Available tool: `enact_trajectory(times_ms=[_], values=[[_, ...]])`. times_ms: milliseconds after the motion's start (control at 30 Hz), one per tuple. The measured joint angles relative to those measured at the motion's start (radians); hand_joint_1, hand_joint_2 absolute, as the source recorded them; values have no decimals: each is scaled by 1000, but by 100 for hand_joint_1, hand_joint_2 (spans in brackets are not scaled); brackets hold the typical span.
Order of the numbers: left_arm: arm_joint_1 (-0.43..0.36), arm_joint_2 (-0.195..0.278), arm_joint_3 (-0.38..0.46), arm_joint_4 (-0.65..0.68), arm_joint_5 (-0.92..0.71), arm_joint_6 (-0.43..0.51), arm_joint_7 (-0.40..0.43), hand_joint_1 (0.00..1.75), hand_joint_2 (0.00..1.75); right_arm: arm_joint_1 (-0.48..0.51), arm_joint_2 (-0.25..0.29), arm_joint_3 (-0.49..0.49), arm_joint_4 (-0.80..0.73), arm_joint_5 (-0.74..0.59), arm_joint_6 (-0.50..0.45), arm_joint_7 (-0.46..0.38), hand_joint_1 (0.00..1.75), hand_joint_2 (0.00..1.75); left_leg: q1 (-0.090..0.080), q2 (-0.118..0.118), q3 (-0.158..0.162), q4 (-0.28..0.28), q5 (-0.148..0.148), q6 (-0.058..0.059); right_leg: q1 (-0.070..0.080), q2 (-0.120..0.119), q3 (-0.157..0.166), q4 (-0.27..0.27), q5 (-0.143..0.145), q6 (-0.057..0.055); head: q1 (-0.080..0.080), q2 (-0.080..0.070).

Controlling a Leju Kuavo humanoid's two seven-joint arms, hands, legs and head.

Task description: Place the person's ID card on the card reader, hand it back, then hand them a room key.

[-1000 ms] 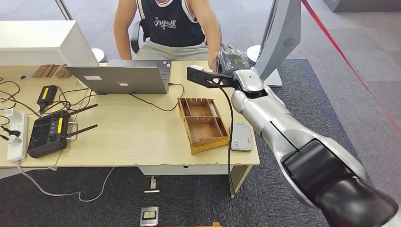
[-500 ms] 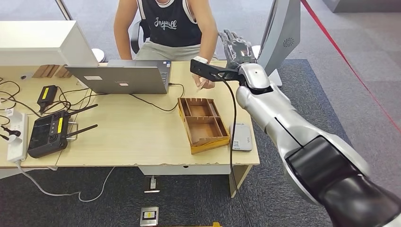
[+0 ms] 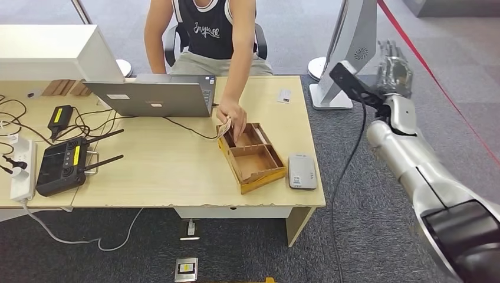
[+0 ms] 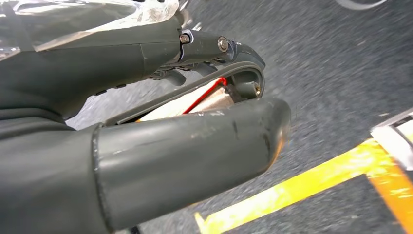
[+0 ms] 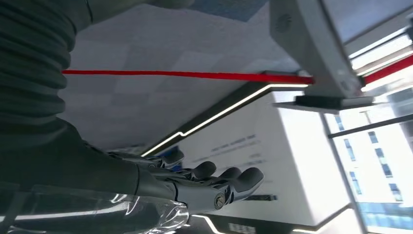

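My right hand (image 3: 394,66) is out past the table's right edge, over the carpet, with its fingers straight and nothing in it; the right wrist view shows the same bare hand (image 5: 209,187). The person's hand (image 3: 233,115) holds a card (image 3: 223,129) over the far left corner of the wooden tray (image 3: 255,155). The grey card reader (image 3: 301,171) lies to the right of the tray with nothing on it. A small white card (image 3: 284,95) lies near the table's far right edge. My left hand (image 4: 170,156) hangs over the floor, fingers loosely curved.
A laptop (image 3: 150,95), a black controller (image 3: 61,165), cables and a power strip (image 3: 20,169) take up the table's left half. A white kiosk stand (image 3: 348,53) rises just beyond the table's far right corner, close to my right hand.
My right arm has swung right, from the table's far edge out over the carpet. The person has taken the card and carried it to the wooden tray.
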Motion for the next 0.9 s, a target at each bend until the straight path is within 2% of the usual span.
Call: enact_trajectory(times_ms=[200,367,467,600,900], values=[[11,0,26,3,66,3,38,0,0,210,-211,-154,-56,-89,-90,55,0,175,0,0,-1,0,-2,1,-1,1,0,-1,-1,1,0,0],[11,-6,48,4,109,18,69,0,0,354,-306,-281,-43,-159,-156,75,0,175,0,1,-1,-1,-2,1,-1,1,-1,0,-1,1,0,0],[10,-18,58,4,130,31,82,0,0,413,-323,-343,-9,-158,-163,80,0,175,0,2,-1,-2,-2,1,-1,2,-1,0,-1,1,0,0],[10,-36,69,4,145,40,86,0,0,470,-317,-405,51,-131,-161,100,0,175,0,2,-1,-2,-2,1,-1,1,-1,0,-1,1,0,0],[7,-57,75,1,183,55,86,0,0,582,-244,-470,171,-110,-139,116,0,175,0,2,-1,-2,-2,1,0,1,-1,0,-1,1,-1,0]])
